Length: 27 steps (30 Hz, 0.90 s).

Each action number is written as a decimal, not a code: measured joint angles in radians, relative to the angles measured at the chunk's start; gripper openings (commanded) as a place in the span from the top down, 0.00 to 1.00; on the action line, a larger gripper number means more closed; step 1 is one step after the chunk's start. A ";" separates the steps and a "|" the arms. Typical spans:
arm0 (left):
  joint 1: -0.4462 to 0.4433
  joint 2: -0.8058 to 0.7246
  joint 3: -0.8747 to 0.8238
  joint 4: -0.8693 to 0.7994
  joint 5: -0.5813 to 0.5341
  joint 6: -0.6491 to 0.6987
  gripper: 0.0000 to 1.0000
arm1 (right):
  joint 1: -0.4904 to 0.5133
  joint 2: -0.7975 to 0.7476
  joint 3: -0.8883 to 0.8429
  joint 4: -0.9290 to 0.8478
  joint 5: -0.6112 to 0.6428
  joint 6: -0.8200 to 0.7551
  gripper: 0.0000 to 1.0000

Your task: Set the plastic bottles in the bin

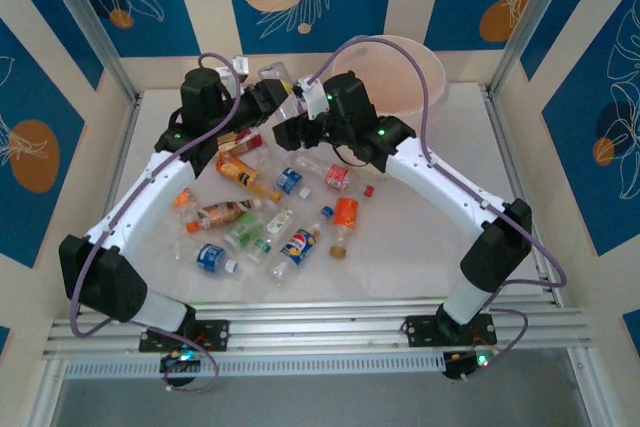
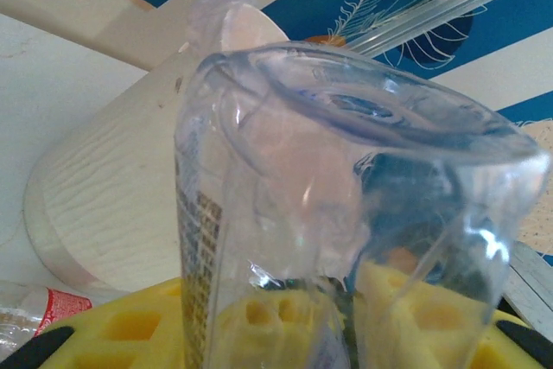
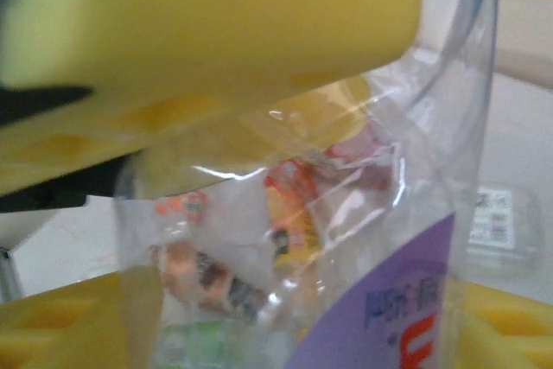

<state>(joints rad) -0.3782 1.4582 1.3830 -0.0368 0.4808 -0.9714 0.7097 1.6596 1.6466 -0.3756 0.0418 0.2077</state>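
While the left gripper [image 1: 266,94] is hovering over the far-middle part of the table [image 1: 430,247], it's clamping a clear bottle [image 1: 280,78] btwn its yellow pads [image 2: 130,327], w/ the jaws drawn in to the bottle's width. In the left wrist view the bottle's base is facing the lens, and a strip of printed label is running down its left side. The bin [image 1: 420,62] is standing upright near the far right corner of the table, partly hidden behind the right arm [image 1: 440,182]. In the left wrist view its white ribbed wall is showing just beyond the held bottle, w/ the bag [image 2: 212,15] poking up over the rim.

The right gripper [image 1: 292,133] is hanging just beside the left one, over the far edge of the pile. It's got the same purple-label bottle [image 3: 389,300] btwn its yellow fingers [image 3: 216,32], jaws still open around it. Can't tell from above whether the two grippers are touching.

The other plastic bottles [image 1: 270,212] are lying loose on the table btwn the two arms, incl. an orange-label one [image 1: 345,215], a blue-label one [image 1: 297,244], a red-label one [image 1: 336,177] and a green-label one [image 1: 246,232]. All of them but the red-label one are sitting well apart from the bin.
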 measured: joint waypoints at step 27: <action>0.002 -0.364 0.029 -0.346 -0.413 0.277 0.01 | -0.267 0.022 0.380 -0.251 0.286 -0.084 0.54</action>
<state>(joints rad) -0.3763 1.0943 1.4117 -0.3824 0.0681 -0.6949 0.4427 1.6817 2.0266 -0.6262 0.3283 0.1242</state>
